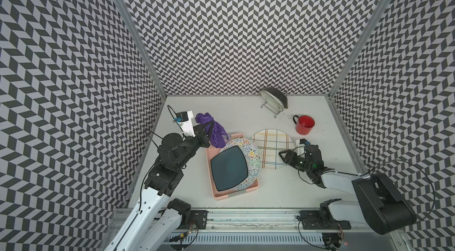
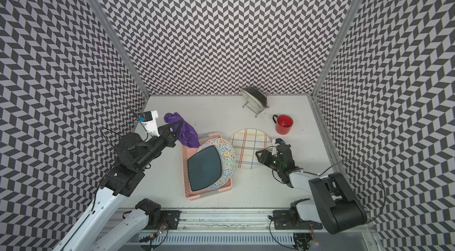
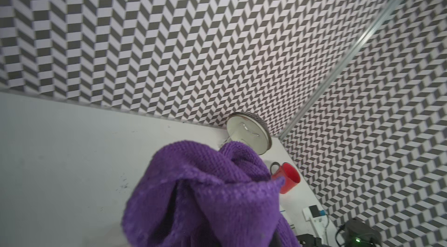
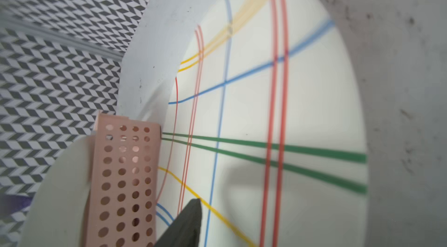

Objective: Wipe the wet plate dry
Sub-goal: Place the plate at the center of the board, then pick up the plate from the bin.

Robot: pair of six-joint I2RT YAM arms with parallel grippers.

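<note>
I'm driving 2 arms, the left arm (image 1: 147,203) and the right arm (image 1: 339,183): white link shells and black joint housings. The fingers (image 4: 188,224) are black and tapered. Thin black cables (image 1: 141,190) trail along both arms. A white camera bracket (image 1: 187,124) tops each wrist, and 1 green light (image 1: 314,164) glows on the right.

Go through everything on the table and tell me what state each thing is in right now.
Purple knitted cloth: bunched, hanging, clamped in the left gripper.
Round white plate with coloured stripes: flat on the table, unheld.
Dark teal square plate: lying on the speckled round plate in the pink perforated tray.
Red mug: upright.
Right gripper: at that plate's edge; jaws unclear.
</note>
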